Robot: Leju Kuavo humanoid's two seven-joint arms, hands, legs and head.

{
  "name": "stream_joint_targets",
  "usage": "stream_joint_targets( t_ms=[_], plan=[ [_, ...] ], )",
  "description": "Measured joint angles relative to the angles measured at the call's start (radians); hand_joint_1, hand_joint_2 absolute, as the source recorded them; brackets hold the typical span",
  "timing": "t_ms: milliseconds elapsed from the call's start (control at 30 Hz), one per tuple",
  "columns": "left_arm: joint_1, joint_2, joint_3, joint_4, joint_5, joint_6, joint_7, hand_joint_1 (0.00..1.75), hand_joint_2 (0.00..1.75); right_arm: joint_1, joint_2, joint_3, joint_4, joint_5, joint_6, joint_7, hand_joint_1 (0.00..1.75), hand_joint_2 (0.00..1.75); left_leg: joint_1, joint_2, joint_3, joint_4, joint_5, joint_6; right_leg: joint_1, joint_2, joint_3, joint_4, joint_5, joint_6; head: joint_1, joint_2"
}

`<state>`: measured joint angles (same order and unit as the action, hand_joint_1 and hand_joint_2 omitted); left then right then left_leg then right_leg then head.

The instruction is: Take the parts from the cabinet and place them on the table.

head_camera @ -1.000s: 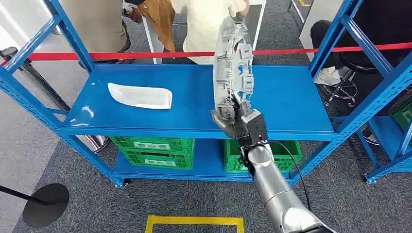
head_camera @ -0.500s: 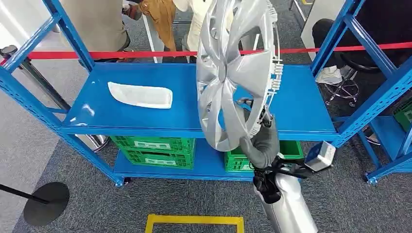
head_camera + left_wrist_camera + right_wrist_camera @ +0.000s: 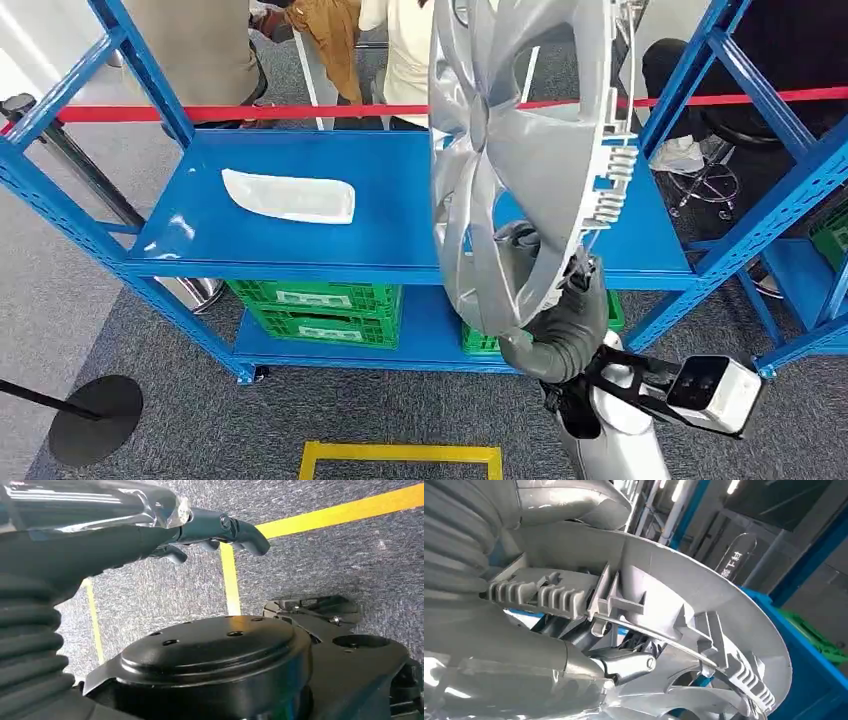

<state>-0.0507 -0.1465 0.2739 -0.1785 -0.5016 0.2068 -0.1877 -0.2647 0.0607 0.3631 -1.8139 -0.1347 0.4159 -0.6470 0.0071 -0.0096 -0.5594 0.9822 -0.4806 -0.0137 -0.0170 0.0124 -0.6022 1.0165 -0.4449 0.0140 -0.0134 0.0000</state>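
Note:
A large silver wheel cover (image 3: pixel 520 170) stands upright in the air, close in front of me and above the front edge of the blue shelf (image 3: pixel 400 250). My right hand (image 3: pixel 560 320) grips its lower rim from below. The right wrist view shows the cover's ribbed back side (image 3: pixel 704 605) against my right hand (image 3: pixel 484 630). A white curved part (image 3: pixel 290 197) lies flat on the shelf's left half. My left hand (image 3: pixel 150 535) hangs over grey carpet and holds nothing, its fingers loosely apart.
Green crates (image 3: pixel 320 300) sit on the lower shelf. Blue rack uprights (image 3: pixel 690 80) frame the shelf on both sides. Red barrier tape (image 3: pixel 200 113) runs behind, with people sitting beyond it. A black stand base (image 3: pixel 95 420) and yellow floor tape (image 3: pixel 400 455) lie on the carpet.
My right hand has drawn the wheel cover nearer and higher, turning its spoked face toward me. The white part has not moved.

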Motion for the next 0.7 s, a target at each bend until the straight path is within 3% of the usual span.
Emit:
stream_joint_targets(
  t_ms=[700],
  plan=[
    [-0.02, 0.002, 0.044, -0.008, 0.028, -0.021, 0.0, 0.0, 1.75, -0.016, -0.014, 0.01, -0.006, 0.03, -0.073, 0.005, 1.75, 1.75, 0.0, 0.0, 0.0, 0.0, 0.0, 0.0, 0.0, 0.0, 0.001, 0.0, 0.0, 0.0, 0.0, 0.0]
  ],
)
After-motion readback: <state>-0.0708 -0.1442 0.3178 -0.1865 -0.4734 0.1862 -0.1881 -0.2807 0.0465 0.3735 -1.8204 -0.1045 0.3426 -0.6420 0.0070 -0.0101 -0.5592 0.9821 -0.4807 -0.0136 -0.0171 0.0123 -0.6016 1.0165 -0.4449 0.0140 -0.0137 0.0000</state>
